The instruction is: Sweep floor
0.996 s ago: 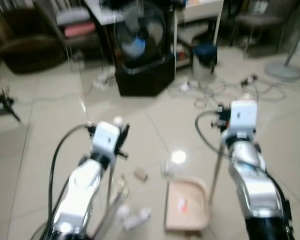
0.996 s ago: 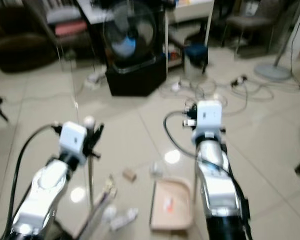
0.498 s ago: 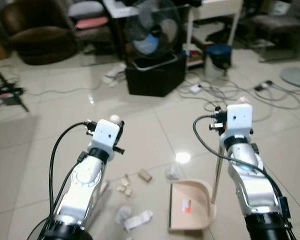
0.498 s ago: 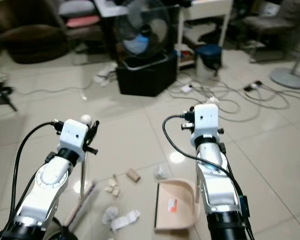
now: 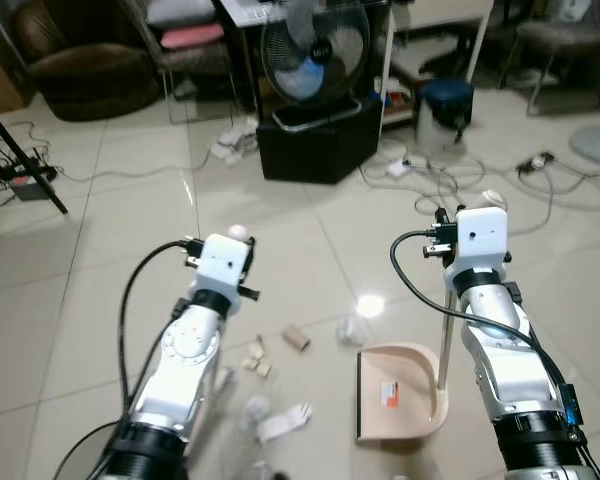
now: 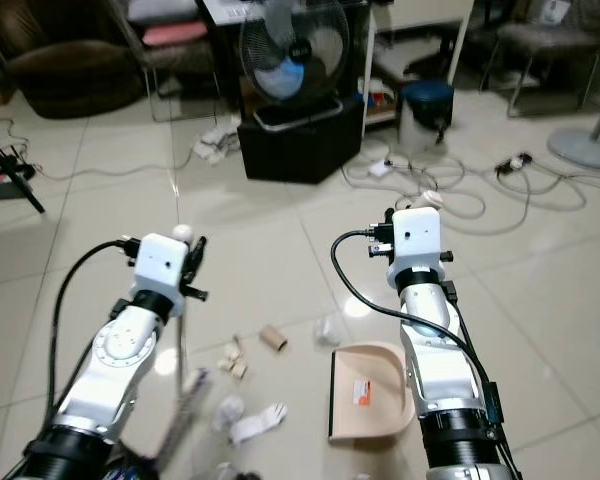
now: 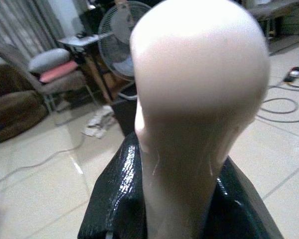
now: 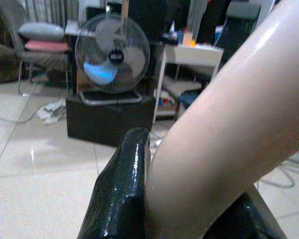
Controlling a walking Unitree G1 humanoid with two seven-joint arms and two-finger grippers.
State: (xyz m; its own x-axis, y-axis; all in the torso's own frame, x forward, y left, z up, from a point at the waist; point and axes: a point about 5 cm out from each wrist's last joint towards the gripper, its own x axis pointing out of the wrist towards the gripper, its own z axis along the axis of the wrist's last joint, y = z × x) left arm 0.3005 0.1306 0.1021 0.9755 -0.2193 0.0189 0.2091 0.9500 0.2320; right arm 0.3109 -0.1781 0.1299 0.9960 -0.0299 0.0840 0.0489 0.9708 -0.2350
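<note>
My left gripper (image 7: 178, 204) is shut on the broom handle (image 7: 199, 99), whose rounded pale top (image 5: 238, 232) sticks up above the wrist. The broom's head (image 6: 179, 418) shows blurred low on the floor beside the left arm. In my right gripper (image 8: 189, 209), also shut, is the thin upright pole (image 5: 444, 338) of a beige dustpan (image 5: 400, 395) that rests on the tiles. Between broom and pan lies litter: a cardboard roll (image 5: 297, 338), a crumpled clear wrapper (image 5: 352, 329), small scraps (image 5: 255, 363) and white crumpled paper (image 5: 280, 422).
A standing fan (image 5: 313, 45) on a black box (image 5: 318, 150) is straight ahead. Cables (image 5: 460, 185) sprawl over the tiles at the right, near a blue-lidded bin (image 5: 447, 108). A brown armchair (image 5: 90, 70) and a chair with a pink cushion (image 5: 192, 35) stand at the back left.
The whole picture has shifted and sharpened, so the camera moved. Both grippers keep their hold. The broom head now shows blurred near the white paper; the dustpan sits as before.
</note>
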